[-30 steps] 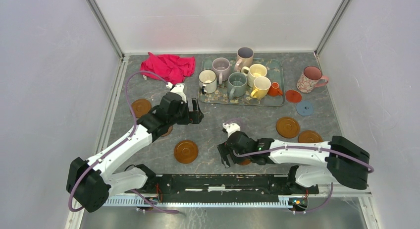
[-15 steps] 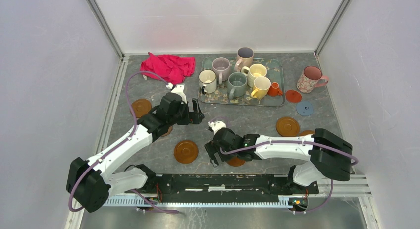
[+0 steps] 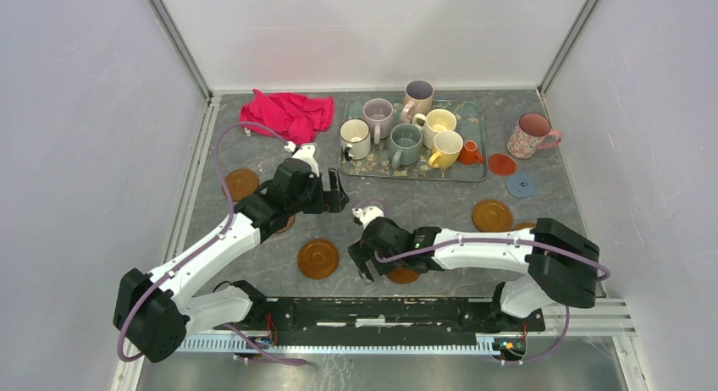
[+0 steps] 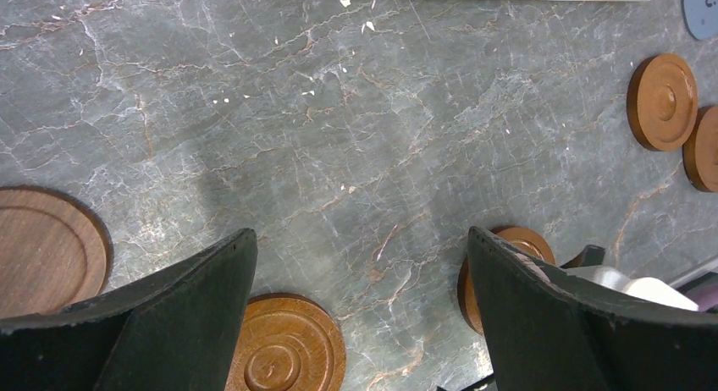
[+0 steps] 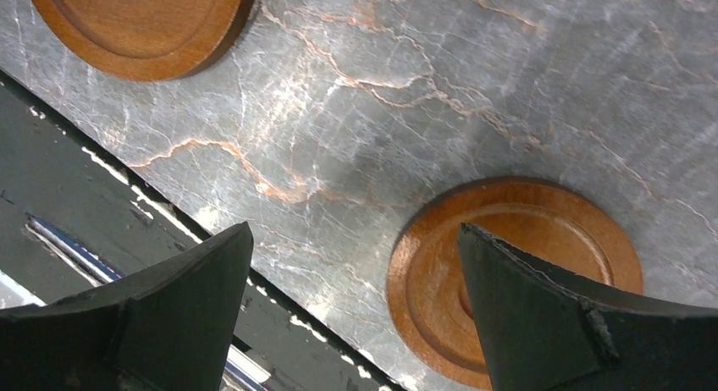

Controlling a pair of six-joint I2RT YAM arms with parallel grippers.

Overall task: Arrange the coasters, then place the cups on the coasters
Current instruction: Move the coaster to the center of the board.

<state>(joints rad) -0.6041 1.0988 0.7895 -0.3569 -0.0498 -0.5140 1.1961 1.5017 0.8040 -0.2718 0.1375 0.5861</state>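
Amber coasters lie at the front (image 3: 318,258), far left (image 3: 242,184) and right (image 3: 492,216); a red coaster (image 3: 501,164) and a blue coaster (image 3: 521,184) lie at the far right. My right gripper (image 3: 366,260) hangs open low over the front edge. One of its fingers overlaps an amber coaster (image 5: 499,264) and nothing is between its fingers. My left gripper (image 3: 334,192) is open over bare table (image 4: 360,234), with a dark brown coaster (image 4: 42,247) to its left. Several cups (image 3: 405,145) stand on the tray (image 3: 483,129). A pink floral cup (image 3: 532,135) stands alone.
A red cloth (image 3: 288,113) lies bunched at the back left, beside the tray. The black base rail (image 5: 102,230) runs just below the right gripper. White walls with metal frames close off the table's left, back and right sides.
My right arm has swung left along the front edge, bringing its open gripper closer to the front amber coasters. The left arm has not moved.
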